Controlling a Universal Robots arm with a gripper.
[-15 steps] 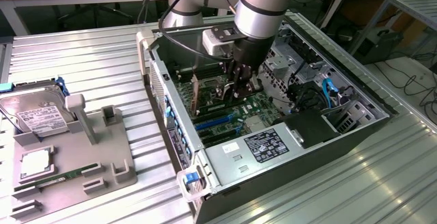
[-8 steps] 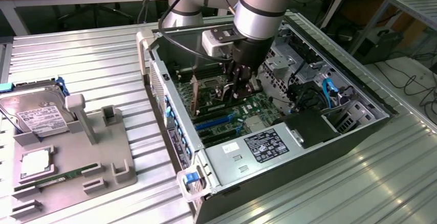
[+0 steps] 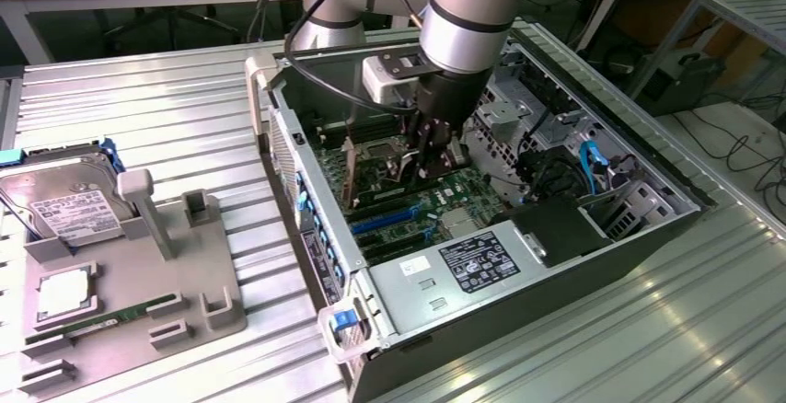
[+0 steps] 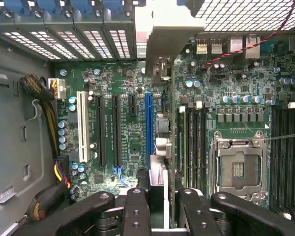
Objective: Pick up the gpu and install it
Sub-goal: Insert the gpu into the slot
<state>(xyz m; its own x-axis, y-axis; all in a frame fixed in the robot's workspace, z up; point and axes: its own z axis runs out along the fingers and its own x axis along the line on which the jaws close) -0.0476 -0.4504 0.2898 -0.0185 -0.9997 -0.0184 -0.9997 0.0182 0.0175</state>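
Note:
My gripper (image 3: 433, 156) is down inside the open computer case (image 3: 639, 228), over the green motherboard (image 3: 461, 196). In the wrist view the gripper (image 4: 162, 199) is shut on the gpu (image 4: 163, 73), which shows edge-on as a thin card running away from the black fingers (image 4: 136, 209). Its metal bracket (image 4: 164, 29) reaches the rear slot covers (image 4: 88, 42). The card stands just beside the long blue slot (image 4: 149, 123), between it and the memory slots (image 4: 194, 142). Whether its edge touches the board is hidden.
A CPU socket (image 4: 238, 169) and a cable bundle (image 4: 51, 189) flank the slots. The power supply (image 3: 485, 265) fills the case's near corner. Outside, on the exterior view's left, a grey fixture (image 3: 184, 283) holds a hard drive (image 3: 68, 205) and a green memory stick (image 3: 105, 322).

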